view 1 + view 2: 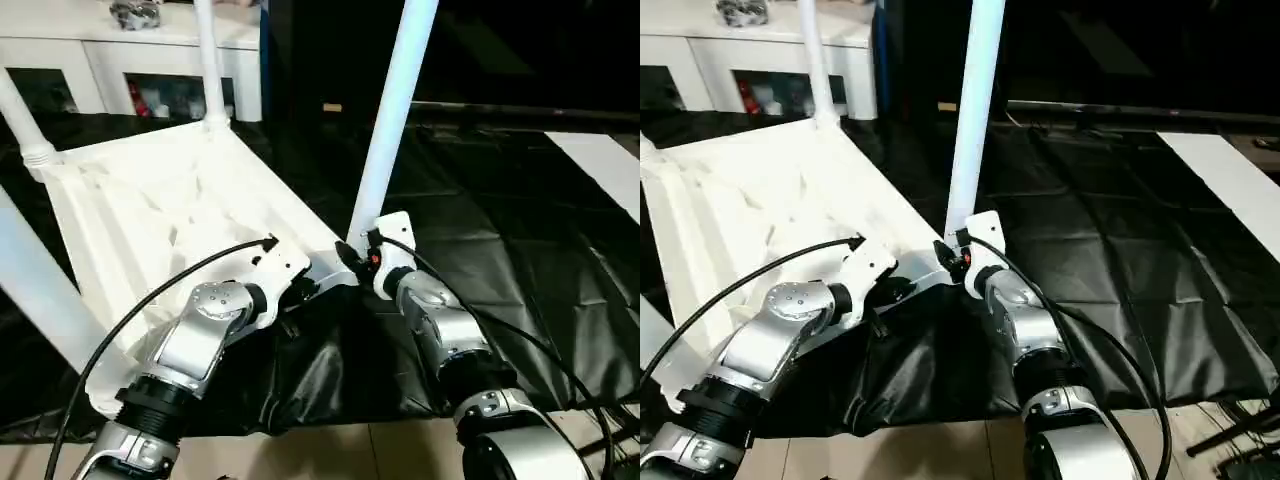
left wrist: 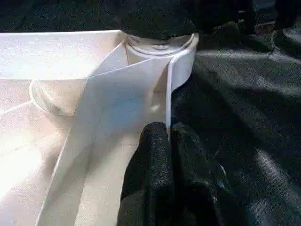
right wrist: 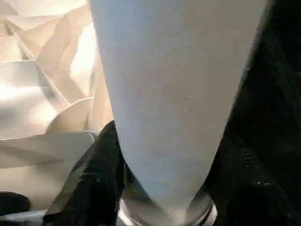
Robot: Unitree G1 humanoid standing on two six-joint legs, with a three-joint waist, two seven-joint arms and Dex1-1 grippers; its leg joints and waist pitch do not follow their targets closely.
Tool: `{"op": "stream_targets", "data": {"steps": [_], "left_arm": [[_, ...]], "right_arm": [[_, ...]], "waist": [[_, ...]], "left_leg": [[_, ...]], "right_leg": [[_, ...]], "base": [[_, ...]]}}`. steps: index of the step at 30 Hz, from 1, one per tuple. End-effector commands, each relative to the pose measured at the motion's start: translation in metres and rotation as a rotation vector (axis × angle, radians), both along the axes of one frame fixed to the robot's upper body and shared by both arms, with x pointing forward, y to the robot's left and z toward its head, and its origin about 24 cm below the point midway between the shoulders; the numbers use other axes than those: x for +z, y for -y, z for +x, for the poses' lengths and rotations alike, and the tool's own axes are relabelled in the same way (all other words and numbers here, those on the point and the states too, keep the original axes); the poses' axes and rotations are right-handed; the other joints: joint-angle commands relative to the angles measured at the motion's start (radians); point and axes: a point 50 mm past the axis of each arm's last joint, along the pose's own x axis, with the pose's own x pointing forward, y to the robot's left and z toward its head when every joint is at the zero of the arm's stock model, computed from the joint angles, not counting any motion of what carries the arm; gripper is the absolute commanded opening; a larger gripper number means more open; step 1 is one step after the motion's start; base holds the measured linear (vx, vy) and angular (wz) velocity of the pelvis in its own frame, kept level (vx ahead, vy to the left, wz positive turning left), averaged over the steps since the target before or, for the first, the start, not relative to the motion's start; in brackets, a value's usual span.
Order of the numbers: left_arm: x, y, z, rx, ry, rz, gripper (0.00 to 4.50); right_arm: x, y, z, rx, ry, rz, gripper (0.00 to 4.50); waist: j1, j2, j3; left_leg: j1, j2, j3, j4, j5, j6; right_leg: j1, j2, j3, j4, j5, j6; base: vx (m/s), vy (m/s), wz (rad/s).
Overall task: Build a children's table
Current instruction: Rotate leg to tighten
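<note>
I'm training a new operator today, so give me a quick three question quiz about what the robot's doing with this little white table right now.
1. True or false: the table top lies with its ribbed underside facing up.
2. What does the left claw pinch? A) a leg B) the top's thin side wall C) the black cover
3. Which claw is at the base of the near leg?

Key: 1 true. 2 B, the wall beside the corner socket. 3 the right claw, its fingers on either side of the leg base.
</note>
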Motion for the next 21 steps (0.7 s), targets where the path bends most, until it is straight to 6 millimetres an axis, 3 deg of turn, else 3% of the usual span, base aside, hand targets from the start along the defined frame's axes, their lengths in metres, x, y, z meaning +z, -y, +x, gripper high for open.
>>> {"op": "stream_targets", "data": {"steps": [1, 5, 8, 11, 13, 16, 21], "left_arm": [[0.019, 0.014, 0.000, -0.092, 0.089, -0.052, 0.00], [0.018, 0.009, -0.003, -0.124, 0.076, -0.052, 0.00], [0.015, -0.001, -0.011, -0.190, 0.049, -0.042, 0.00], [0.014, -0.003, -0.014, -0.220, 0.032, -0.047, 0.00], [0.014, -0.005, -0.017, -0.274, 0.012, -0.048, 0.00], [0.015, -0.008, -0.019, -0.318, 0.001, -0.051, 0.00], [0.016, -0.014, -0.025, -0.401, -0.044, -0.050, 0.00]], "right_arm": [[-0.011, -0.038, -0.019, 0.249, -0.060, 0.030, 2.97], [-0.010, -0.030, -0.018, 0.290, -0.036, -0.010, 3.29], [-0.007, -0.009, -0.016, 0.384, -0.010, -0.071, 3.29], [-0.005, -0.001, -0.016, 0.421, -0.010, -0.076, 3.29], [-0.005, 0.015, -0.019, 0.514, -0.017, -0.102, 3.29], [-0.004, 0.026, -0.022, 0.585, -0.025, -0.130, 3.29], [0.000, 0.033, -0.029, 0.713, -0.029, -0.115, 3.29]], "waist": [[0.007, 0.011, -0.055], [0.010, 0.013, -0.057], [0.012, 0.020, -0.059], [0.018, 0.022, -0.062], [0.027, 0.020, -0.066], [0.035, 0.023, -0.067], [0.053, 0.025, -0.066]], "left_leg": [[0.008, 0.042, -0.023, -0.088, -0.384, -0.017], [0.012, 0.043, -0.017, -0.084, -0.341, -0.010], [0.012, 0.044, -0.016, -0.083, -0.331, -0.004], [0.018, 0.046, -0.008, -0.077, -0.299, 0.006], [0.013, 0.046, -0.008, -0.076, -0.252, 0.015], [0.016, 0.048, -0.004, -0.073, -0.224, 0.025], [0.020, 0.049, -0.002, -0.074, -0.239, 0.021]], "right_leg": [[0.038, -0.082, 0.050, -0.076, -0.403, -0.135], [0.036, -0.081, 0.053, -0.073, -0.373, -0.153], [0.039, -0.077, 0.051, -0.070, -0.349, -0.162], [0.035, -0.072, 0.055, -0.062, -0.264, -0.201], [0.045, -0.071, 0.052, -0.050, -0.202, -0.218], [0.044, -0.068, 0.053, -0.042, -0.137, -0.241], [0.046, -0.068, 0.053, -0.043, -0.146, -0.237]], "base": [[0.000, 0.000, 0.00], [0.000, 0.000, 0.00], [0.000, 0.000, 0.00], [0.000, 0.000, 0.00], [0.000, 0.000, 0.00], [0.000, 0.000, 0.00], [0.000, 0.000, 0.00]]}}
